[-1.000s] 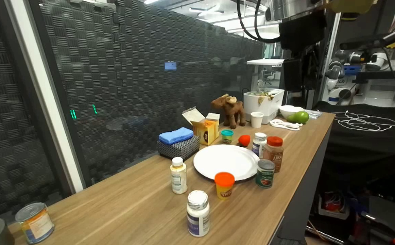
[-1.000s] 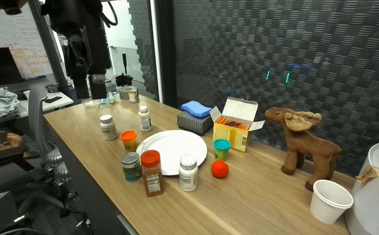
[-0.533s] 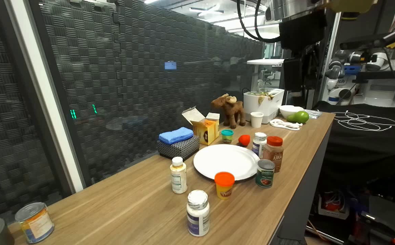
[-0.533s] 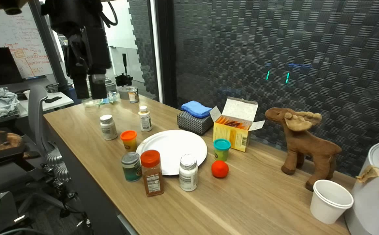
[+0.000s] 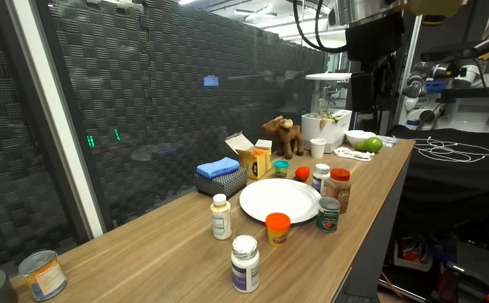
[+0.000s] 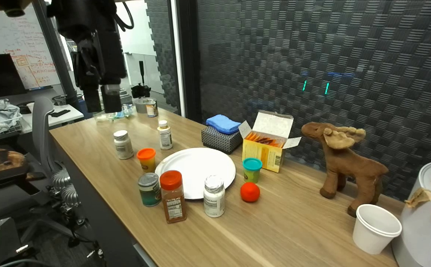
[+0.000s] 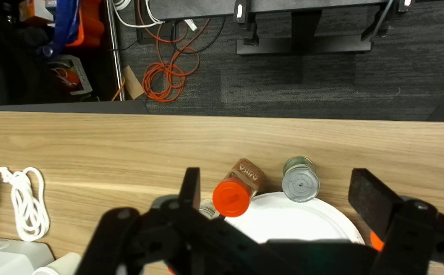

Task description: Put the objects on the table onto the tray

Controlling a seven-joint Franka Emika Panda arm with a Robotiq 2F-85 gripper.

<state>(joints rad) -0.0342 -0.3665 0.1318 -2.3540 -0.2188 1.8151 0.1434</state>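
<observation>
Wood-grain tabletop (image 6: 275,231); smooth plate (image 6: 189,173); metal-topped can (image 5: 328,216); plush animal (image 6: 352,165).

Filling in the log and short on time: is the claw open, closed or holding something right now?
Claw: open wide in the wrist view, holding nothing.

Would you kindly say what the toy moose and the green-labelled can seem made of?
Toy moose: probably plush fabric, matte, with puffy antlers that look stuffed.
Green-labelled can: most likely metal, dully shiny, judging by its silvery, ringed lid.
</observation>
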